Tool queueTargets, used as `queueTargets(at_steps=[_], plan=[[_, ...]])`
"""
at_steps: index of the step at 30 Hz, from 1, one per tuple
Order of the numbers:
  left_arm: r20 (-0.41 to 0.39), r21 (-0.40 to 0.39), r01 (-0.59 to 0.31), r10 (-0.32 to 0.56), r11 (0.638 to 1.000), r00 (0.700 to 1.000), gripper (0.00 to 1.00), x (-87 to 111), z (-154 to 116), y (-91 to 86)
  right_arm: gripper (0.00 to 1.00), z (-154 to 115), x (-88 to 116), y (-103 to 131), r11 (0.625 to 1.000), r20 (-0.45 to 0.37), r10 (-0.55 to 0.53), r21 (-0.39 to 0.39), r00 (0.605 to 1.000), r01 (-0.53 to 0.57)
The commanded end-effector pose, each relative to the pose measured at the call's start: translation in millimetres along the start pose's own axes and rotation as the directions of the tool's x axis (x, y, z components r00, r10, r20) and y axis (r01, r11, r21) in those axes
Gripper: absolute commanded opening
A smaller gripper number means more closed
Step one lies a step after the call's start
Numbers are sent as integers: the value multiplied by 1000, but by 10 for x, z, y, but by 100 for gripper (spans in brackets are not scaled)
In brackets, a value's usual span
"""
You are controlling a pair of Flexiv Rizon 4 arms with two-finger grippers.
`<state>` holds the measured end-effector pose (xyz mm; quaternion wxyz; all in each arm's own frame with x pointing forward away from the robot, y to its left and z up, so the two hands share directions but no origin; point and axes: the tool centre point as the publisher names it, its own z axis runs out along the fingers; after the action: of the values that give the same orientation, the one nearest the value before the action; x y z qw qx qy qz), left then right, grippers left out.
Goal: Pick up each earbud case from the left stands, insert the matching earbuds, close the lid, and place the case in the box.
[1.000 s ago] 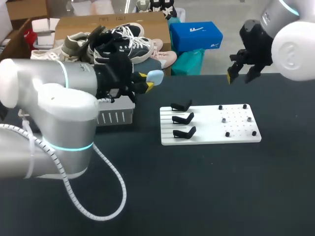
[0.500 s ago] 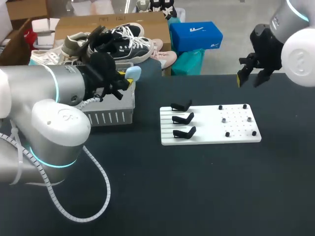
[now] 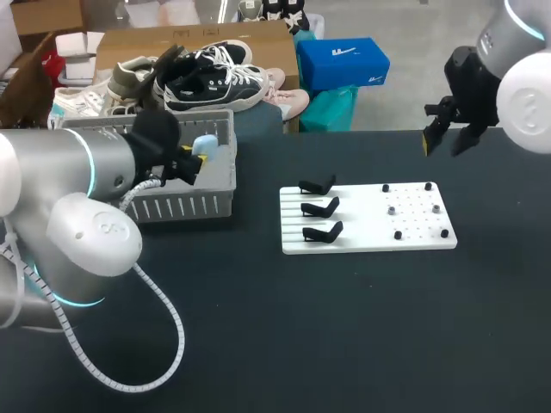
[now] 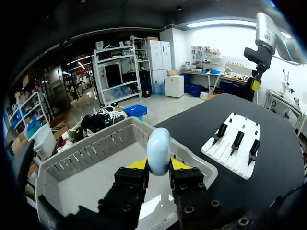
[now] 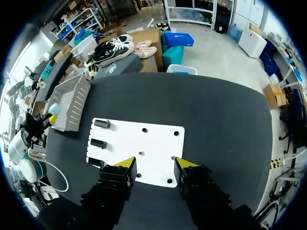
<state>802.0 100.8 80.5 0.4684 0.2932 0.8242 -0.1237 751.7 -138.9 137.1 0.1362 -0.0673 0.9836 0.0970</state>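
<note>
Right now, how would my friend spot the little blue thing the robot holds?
Look to the left end of the black table, where a grey slatted box stands. Above it, the left gripper pinches the earbud case between its yellow tips. It is the only pale blue, smooth, rounded thing; the stands nearby are black.

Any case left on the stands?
No, all three stands on the white board are bare; the only case in view is held in the left gripper.
</note>
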Motion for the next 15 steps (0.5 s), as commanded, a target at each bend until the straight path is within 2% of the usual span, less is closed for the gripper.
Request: queueTargets(at_steps=[1, 8, 9, 10, 11, 15], plan=[[-15, -12, 21, -21, 1000, 1000, 0, 100, -16, 13, 48, 22, -6, 21, 1000, -2, 4, 10, 1000, -4], [-30, -9, 78, -78, 997, 997, 0, 265, -6, 107, 47, 38, -12, 52, 1000, -7, 3, 11, 1000, -3], [-32, -14, 84, -85, 996, 996, 11, 284, -12, 136, 47, 35, -11, 57, 1000, -7, 2, 12, 1000, -2], [-23, -10, 89, -90, 996, 996, 46, 295, -19, 156, 47, 30, -9, 60, 1000, -7, 1, 13, 1000, -1], [-27, -9, 91, -91, 996, 995, 100, 295, -21, 163, 47, 26, -6, 61, 1000, -7, 1, 14, 1000, -1], [-13, -5, 64, -64, 998, 998, 100, 163, -43, 146, 47, 7, 21, 48, 1000, -5, 4, 15, 1000, -4]])
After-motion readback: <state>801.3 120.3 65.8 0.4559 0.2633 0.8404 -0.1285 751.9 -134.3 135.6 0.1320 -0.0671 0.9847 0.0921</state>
